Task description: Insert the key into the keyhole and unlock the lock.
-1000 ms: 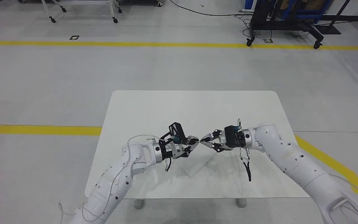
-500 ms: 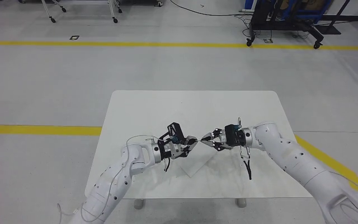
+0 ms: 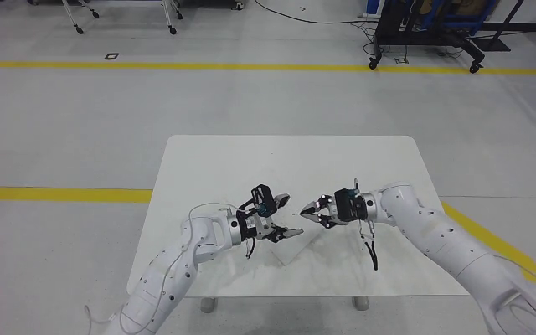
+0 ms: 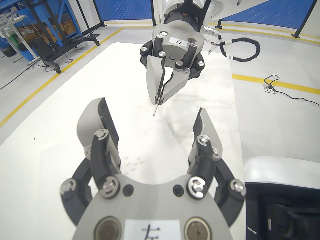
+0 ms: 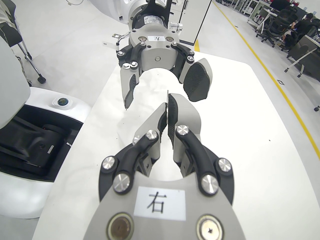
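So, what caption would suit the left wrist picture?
The left arm's jaws, open and empty, face the right arm's jaws, shut on a thin key above the white table.

Left gripper (image 4: 152, 106), fingers spread wide, facing right gripper (image 5: 166, 101), fingers pinched together, tips near

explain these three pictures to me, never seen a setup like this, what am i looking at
This is a two-armed robot at a white table. One picture looks down from a camera above the arms; the other two come from cameras on each wrist, so each sees its own end effector up close and the other one facing it. The left end effector is open and holds nothing. The right end effector is shut on a small metal key, its tip pointing toward the left one.
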Robot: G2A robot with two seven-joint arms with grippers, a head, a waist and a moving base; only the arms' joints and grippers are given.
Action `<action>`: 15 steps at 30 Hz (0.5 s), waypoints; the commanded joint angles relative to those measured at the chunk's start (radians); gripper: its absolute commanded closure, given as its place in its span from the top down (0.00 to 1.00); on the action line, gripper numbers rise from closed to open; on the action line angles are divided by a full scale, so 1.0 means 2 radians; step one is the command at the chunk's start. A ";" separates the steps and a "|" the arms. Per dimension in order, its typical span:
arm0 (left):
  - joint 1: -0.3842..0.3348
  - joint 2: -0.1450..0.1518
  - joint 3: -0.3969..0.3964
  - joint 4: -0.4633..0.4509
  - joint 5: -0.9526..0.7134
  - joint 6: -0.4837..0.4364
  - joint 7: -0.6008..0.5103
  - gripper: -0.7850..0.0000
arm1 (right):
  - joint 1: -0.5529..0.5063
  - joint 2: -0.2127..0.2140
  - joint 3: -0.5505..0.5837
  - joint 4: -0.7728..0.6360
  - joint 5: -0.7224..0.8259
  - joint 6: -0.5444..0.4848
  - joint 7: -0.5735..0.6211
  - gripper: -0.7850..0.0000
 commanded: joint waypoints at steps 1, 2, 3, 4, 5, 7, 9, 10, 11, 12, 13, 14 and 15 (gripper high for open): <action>0.001 0.000 0.001 -0.001 0.001 -0.001 -0.001 0.27 | 0.001 0.000 -0.002 0.000 -0.001 0.000 0.000 0.00; 0.001 0.001 0.001 -0.001 0.001 -0.002 -0.001 0.23 | 0.002 0.000 -0.003 0.000 -0.001 0.001 0.000 0.00; 0.001 0.001 0.001 -0.002 0.001 -0.002 -0.001 0.18 | 0.002 0.000 -0.004 0.000 -0.001 0.001 -0.001 0.00; 0.002 0.001 0.001 -0.003 0.001 -0.002 0.000 0.13 | 0.002 0.001 -0.005 0.000 -0.001 0.001 -0.001 0.00; 0.002 0.002 0.001 -0.003 0.001 -0.002 0.000 0.07 | 0.003 0.001 -0.006 0.000 -0.002 0.001 -0.001 0.00; 0.003 0.002 0.001 -0.003 0.002 -0.003 0.001 0.00 | 0.003 0.001 -0.008 -0.001 -0.001 0.001 -0.001 0.00; 0.004 0.003 0.000 -0.004 0.005 0.000 0.002 0.00 | 0.004 0.001 -0.010 0.000 0.002 0.001 -0.001 0.00; 0.005 0.003 0.000 -0.005 0.006 0.001 0.003 0.00 | 0.004 0.001 -0.011 0.000 0.003 0.001 -0.001 0.00; 0.005 0.003 0.000 -0.006 0.007 0.002 0.004 0.00 | 0.005 0.001 -0.012 0.000 0.005 0.000 0.000 0.00; 0.006 0.004 0.000 -0.007 0.009 0.003 0.004 0.00 | 0.005 0.001 -0.013 0.000 0.005 0.000 0.000 0.00; 0.007 0.004 0.000 -0.008 0.011 0.004 0.005 0.00 | 0.006 0.001 -0.014 0.000 0.005 -0.001 0.001 0.00; 0.007 0.005 0.000 -0.009 0.012 0.004 0.006 0.00 | 0.007 0.001 -0.015 0.000 0.004 -0.001 0.001 0.00; 0.008 0.005 0.000 -0.010 0.013 0.004 0.006 0.00 | 0.008 0.001 -0.016 0.000 0.005 -0.001 0.001 0.00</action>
